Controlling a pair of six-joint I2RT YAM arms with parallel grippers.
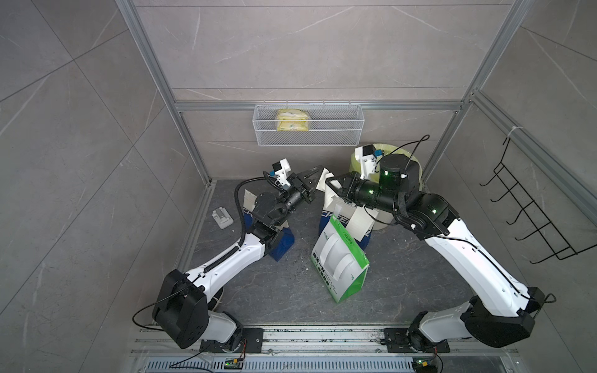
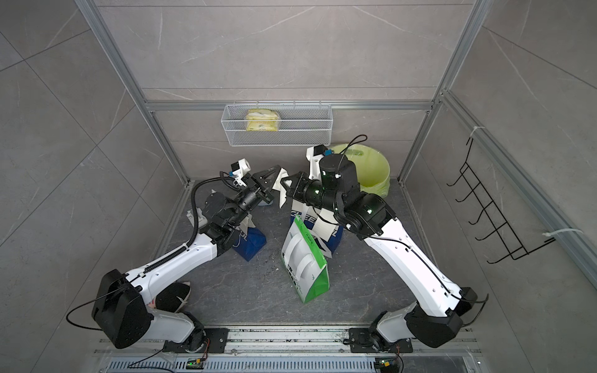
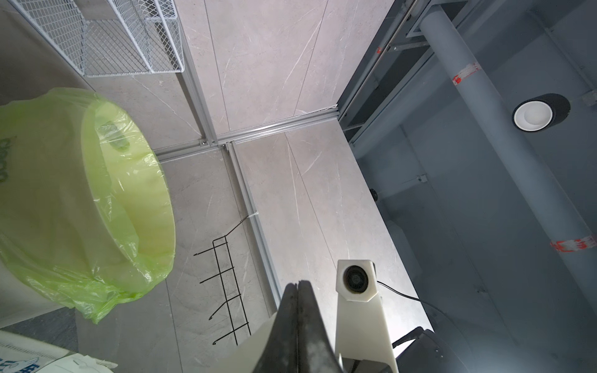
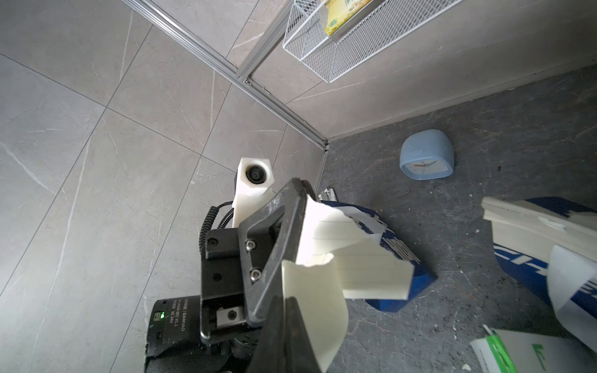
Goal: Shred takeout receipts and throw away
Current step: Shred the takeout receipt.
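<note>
Both jaws pinched shut on torn receipt (image 4: 342,245).

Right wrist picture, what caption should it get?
Left gripper and right gripper pinch one partly torn white receipt above the floor.

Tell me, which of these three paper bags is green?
The green-and-white bag at the very front; the left bag and the rear bag behind it are blue-and-white.
</note>
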